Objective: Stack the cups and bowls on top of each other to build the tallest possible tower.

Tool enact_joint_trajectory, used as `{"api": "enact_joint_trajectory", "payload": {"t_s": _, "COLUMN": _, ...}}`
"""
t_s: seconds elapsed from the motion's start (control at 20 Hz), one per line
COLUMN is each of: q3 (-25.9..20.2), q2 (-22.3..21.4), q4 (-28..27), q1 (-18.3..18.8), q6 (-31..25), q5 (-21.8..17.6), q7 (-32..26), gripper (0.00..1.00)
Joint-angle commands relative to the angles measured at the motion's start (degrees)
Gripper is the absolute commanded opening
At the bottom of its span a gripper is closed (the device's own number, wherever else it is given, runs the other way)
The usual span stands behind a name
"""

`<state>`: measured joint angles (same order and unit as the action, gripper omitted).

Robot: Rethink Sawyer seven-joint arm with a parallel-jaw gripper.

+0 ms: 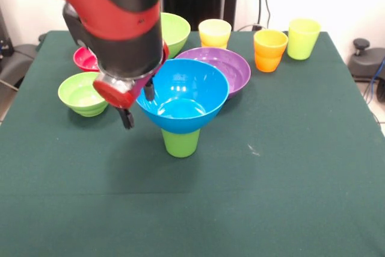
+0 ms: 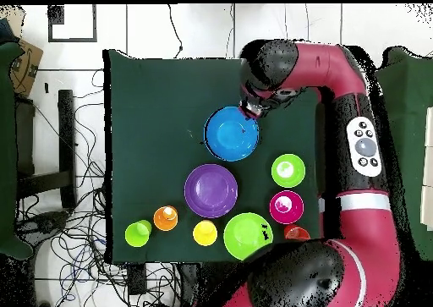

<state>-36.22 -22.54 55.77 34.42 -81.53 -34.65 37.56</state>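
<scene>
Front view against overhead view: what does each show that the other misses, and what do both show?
Only the front view shows the green cup upright under the blue bowl, bearing it as a tower, and the orange cup as two nested cups. Only the overhead view shows the arm's full sweep, the floor cables and a small red thing at the table edge. Both show the tool at the blue bowl's rim, the purple bowl and the small red bowl.
</scene>
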Motion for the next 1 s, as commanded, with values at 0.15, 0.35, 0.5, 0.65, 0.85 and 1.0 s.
{"api": "enact_joint_trajectory", "payload": {"t_s": 0.15, "q3": 0.4, "q2": -3.6, "q4": -1.4, "q1": -4.1, "q6": -4.1, "q5": -1.3, "q7": -4.8, "gripper": 1.0}}
{"api": "enact_joint_trajectory", "payload": {"t_s": 0.35, "q3": 0.3, "q2": -5.2, "q4": -6.4, "q1": -5.9, "q6": -11.9, "q5": -1.7, "q7": -6.0, "gripper": 1.0}}
{"api": "enact_joint_trajectory", "payload": {"t_s": 0.5, "q3": 0.0, "q2": -6.2, "q4": -11.1, "q1": -7.4, "q6": -18.6, "q5": -2.5, "q7": -6.9, "gripper": 1.0}}
{"api": "enact_joint_trajectory", "payload": {"t_s": 0.65, "q3": -0.2, "q2": -7.2, "q4": -14.8, "q1": -9.0, "q6": -23.3, "q5": -3.3, "q7": -6.5, "gripper": 1.0}}
{"api": "enact_joint_trajectory", "payload": {"t_s": 0.85, "q3": -0.7, "q2": -6.7, "q4": -21.4, "q1": -12.3, "q6": -29.4, "q5": -6.5, "q7": -4.9, "gripper": 1.0}}
{"api": "enact_joint_trajectory", "payload": {"t_s": 1.0, "q3": -1.6, "q2": -5.6, "q4": -26.7, "q1": -14.6, "q6": -32.4, "q5": -10.1, "q7": -5.4, "gripper": 1.0}}
